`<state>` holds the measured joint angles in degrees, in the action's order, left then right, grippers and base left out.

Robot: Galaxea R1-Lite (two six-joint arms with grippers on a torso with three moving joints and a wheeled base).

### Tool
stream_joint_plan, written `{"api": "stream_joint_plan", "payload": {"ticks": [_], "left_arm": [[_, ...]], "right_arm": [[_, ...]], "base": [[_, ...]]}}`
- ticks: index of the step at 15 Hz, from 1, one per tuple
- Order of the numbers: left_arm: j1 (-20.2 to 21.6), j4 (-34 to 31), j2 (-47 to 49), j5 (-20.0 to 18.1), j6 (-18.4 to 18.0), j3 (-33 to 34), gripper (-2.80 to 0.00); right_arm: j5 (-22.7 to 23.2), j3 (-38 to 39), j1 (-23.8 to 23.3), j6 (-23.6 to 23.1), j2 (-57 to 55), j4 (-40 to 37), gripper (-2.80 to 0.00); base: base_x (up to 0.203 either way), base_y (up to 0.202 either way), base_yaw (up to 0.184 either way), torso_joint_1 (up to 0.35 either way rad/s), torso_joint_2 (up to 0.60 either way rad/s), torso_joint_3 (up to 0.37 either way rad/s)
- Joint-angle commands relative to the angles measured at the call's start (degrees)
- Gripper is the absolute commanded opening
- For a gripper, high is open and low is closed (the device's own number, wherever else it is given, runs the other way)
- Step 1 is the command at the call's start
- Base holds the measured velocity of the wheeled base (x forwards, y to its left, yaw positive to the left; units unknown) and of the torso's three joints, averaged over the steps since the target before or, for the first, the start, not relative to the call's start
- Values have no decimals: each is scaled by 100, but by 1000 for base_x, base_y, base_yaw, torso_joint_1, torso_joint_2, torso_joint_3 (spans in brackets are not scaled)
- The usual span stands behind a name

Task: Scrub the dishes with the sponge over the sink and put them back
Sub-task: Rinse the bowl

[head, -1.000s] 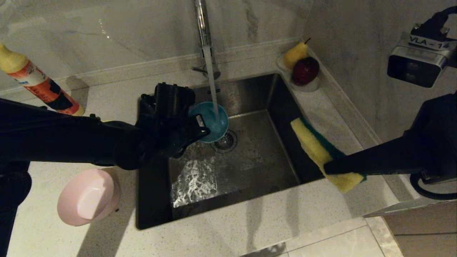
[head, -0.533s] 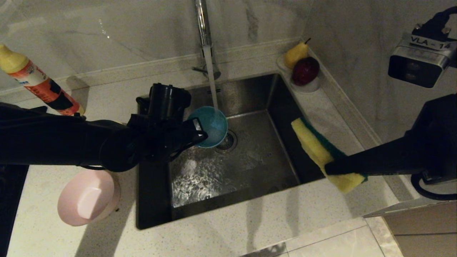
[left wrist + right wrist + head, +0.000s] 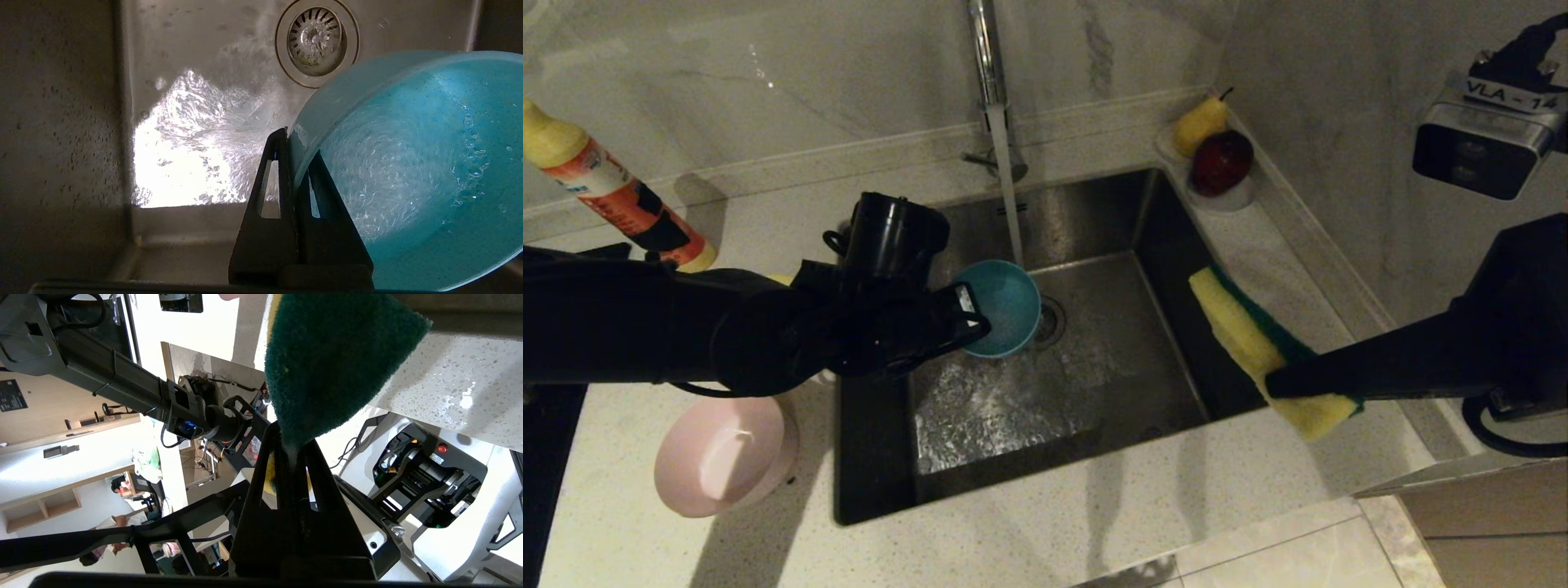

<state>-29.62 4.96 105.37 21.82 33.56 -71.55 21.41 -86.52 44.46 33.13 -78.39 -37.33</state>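
Note:
Over the sink (image 3: 1111, 392), my left gripper (image 3: 978, 323) is shut on the rim of the light blue bowl (image 3: 1003, 306). The wet bowl is held open side up just beside the water stream (image 3: 1011, 204) from the tap (image 3: 984, 49). In the left wrist view one finger is inside the blue bowl (image 3: 408, 163) and one outside, above the drain (image 3: 314, 38). My right gripper (image 3: 1270, 384) is shut on the sponge (image 3: 1245, 331), held still over the sink's right edge, its green face (image 3: 335, 355) in the upper middle of the right wrist view. A pink bowl (image 3: 723, 453) sits on the counter to the left.
An orange and yellow detergent bottle (image 3: 605, 192) leans at the back left. A pear (image 3: 1199, 122) and a dark red apple (image 3: 1221, 159) sit on a small dish at the sink's back right corner. The wall runs close along the right side.
My left gripper has drawn the blue bowl slightly toward the sink's front left, so the stream now falls at its far rim instead of into it. The right arm and sponge have not moved.

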Motion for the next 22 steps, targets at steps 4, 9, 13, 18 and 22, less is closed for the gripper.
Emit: {"api": "stream_joint_plan", "payload": {"ticks": [4,9,13,18,22], "left_arm": [[9,-16,241,30,19,-192,-280],[2,-147,662,32,159,-658,-280],[7,-153,716,41,212,-746,-280],[7,-228,539,41,212,-676,-280],[9,-250,451,41,221,-599,-280]], "right_arm": [[18,80,10,27,60,-20,-280],[13,153,10,9,70,-11,-280],[13,161,10,9,61,-11,-280],[13,144,10,9,103,-11,-280],[4,144,10,9,131,-11,-280]], "base": [[0,0,0,0,0,0],[0,0,0,0,0,0],[0,0,0,0,0,0],[0,0,0,0,0,0],[0,0,0,0,0,0]]}}
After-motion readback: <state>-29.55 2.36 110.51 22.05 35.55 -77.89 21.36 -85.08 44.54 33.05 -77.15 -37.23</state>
